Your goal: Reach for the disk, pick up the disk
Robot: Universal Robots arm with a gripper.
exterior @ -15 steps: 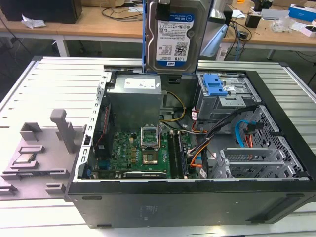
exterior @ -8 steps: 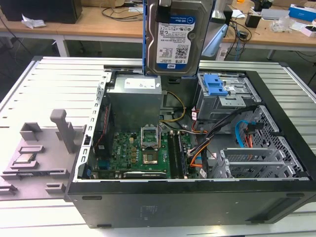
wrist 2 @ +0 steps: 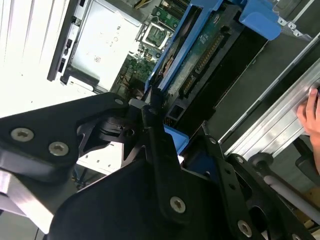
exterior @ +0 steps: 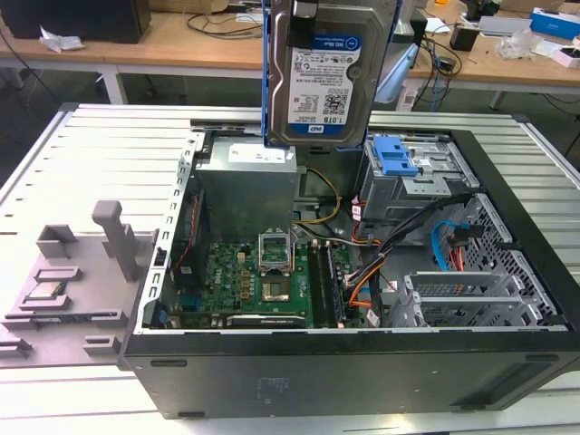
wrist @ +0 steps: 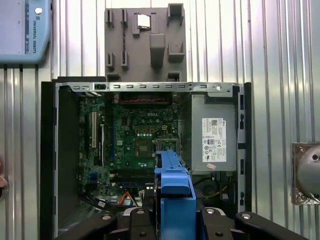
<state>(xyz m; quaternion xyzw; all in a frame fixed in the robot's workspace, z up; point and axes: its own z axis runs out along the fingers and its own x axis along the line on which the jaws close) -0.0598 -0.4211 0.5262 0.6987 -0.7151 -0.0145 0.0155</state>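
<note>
The disk point(exterior: 328, 72), a silver hard drive with a white-and-blue label and a blue bracket along its edges, hangs upright in the air above the back of the open computer case point(exterior: 362, 362). My gripper point(wrist 2: 176, 134) is shut on it, with a black finger on either side of the blue bracket in the second wrist view. In the first wrist view the disk point(wrist: 174, 182) shows edge-on as a blue strip rising out of my gripper point(wrist: 174, 216), over the motherboard point(wrist: 142, 140).
A grey fixture plate point(exterior: 72, 272) holding a small processor chip point(exterior: 47, 292) lies at the exterior view's left of the case. The drive cage has a blue latch point(exterior: 394, 154). A person's hand point(wrist 2: 312, 112) rests on the ribbed table. A desk with cables stands behind.
</note>
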